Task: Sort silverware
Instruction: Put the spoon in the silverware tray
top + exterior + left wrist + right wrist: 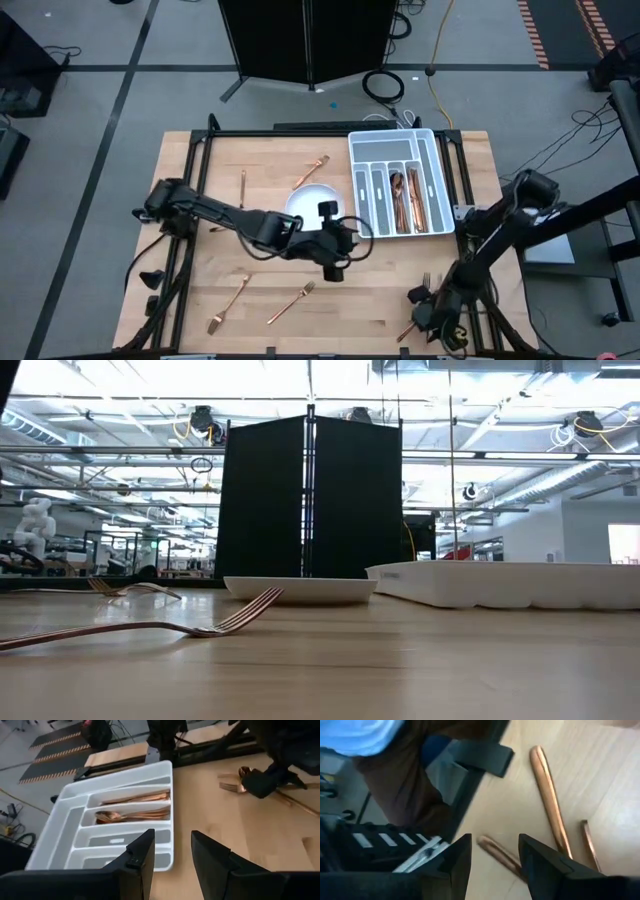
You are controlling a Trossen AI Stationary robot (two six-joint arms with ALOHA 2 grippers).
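Copper silverware lies scattered on the wooden table: a fork (315,165) and a knife (243,185) at the far side, two forks (230,300) (290,303) near the front. More pieces (405,200) lie in the white divided tray (352,150). My left gripper (362,230) hovers open and holds nothing, between the round white plate (305,195) and the tray (75,820). My right gripper (418,298) stands open low over a few pieces at the near right (550,800); one handle (497,852) shows between its fingers, untouched.
The table's front edge and a dark frame rail (470,775) run close beside my right gripper. In the low view a fork (180,625) lies in front of the plate (300,590) and tray (510,585). A black panel (305,40) stands beyond the far edge.
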